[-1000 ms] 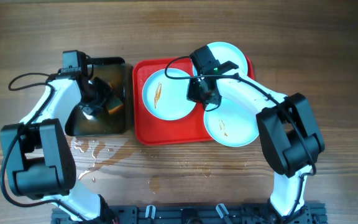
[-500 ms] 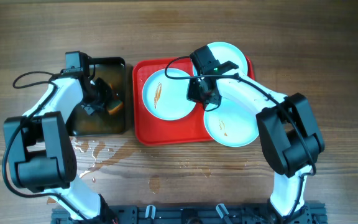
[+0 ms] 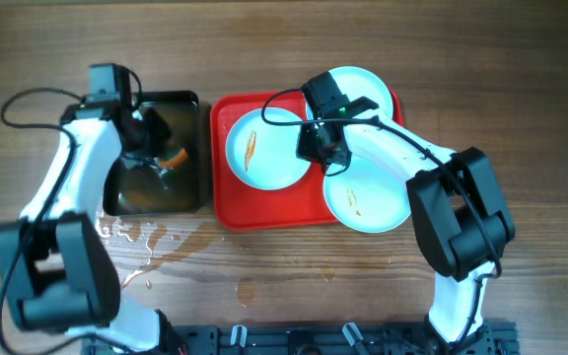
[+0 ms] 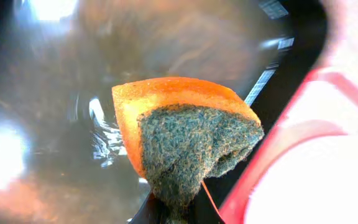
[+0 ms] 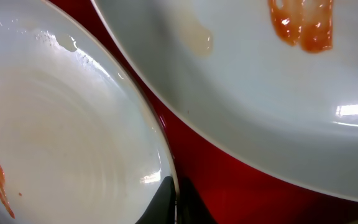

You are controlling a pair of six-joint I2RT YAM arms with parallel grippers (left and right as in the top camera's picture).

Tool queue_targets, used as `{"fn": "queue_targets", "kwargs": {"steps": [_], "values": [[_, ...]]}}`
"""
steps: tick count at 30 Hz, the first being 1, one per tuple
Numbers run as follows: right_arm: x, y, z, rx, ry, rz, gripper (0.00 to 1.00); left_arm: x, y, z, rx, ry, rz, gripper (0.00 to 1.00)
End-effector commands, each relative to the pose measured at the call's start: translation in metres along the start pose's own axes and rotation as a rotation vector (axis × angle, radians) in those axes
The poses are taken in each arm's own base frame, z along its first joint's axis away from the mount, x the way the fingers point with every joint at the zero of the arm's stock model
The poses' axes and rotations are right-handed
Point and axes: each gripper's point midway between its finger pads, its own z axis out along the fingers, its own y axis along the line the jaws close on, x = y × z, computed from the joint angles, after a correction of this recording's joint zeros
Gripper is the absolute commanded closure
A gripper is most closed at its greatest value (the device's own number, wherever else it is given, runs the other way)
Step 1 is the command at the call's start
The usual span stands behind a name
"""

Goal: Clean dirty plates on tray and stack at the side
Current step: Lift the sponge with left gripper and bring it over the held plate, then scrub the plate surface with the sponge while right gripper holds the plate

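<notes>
Left pincer (image 4: pixel 176 211) is clamped on the bottom corner of the sponge (image 4: pixel 185 130), orange foam with the grey-green scrubby side facing the wrist cam. It hangs over the brownish water in the black tray (image 3: pixel 156 202), just beside the red tray (image 3: pixel 264 212). Right pincer (image 5: pixel 178 208) looks closed on the rim of the left-hand plate (image 3: pixel 262 148), on the edge nearest the other two, so I'd guess it's pinning it for scrubbing. All three plates are on the red tray: that one fully inside, the far plate (image 3: pixel 363 87) poking over the back rim, and the near plate (image 3: pixel 368 197) riding on the front right corner. Nothing's stacked at the side yet, so it's early days. What worries me is that the sponge is only pinched by a corner, so pressing down could fold it or pull it free. A soaked sponge will also drip on the bench (image 3: pixel 521 59) going across, and there are wet patches (image 3: pixel 131 235) by the black tray. Hard scrubbing could twist the plate out of that rim pinch and into the overhanging ones, and the arms will be working very close together.
</notes>
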Motion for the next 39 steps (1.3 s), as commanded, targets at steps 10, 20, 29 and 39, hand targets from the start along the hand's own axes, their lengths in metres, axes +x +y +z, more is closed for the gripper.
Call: {"fn": "queue_targets", "kwargs": {"steps": [10, 20, 29, 39], "values": [[-0.004, -0.003, -0.002, 0.011, -0.018, 0.012, 0.96, 0.025, -0.071, -0.012, 0.103, -0.045, 0.307, 0.96], [-0.003, -0.003, -0.001, 0.009, -0.014, 0.011, 0.96, 0.055, -0.122, 0.05, 0.113, -0.056, 0.586, 0.96], [-0.003, -0.002, -0.001, 0.005, -0.013, 0.006, 0.96, 0.073, -0.136, 0.071, 0.128, -0.057, 0.797, 0.96], [-0.002, -0.002, -0.001, 0.006, -0.012, 0.001, 0.96, 0.124, -0.113, 0.092, 0.161, 0.208, 0.773, 0.96]]}}
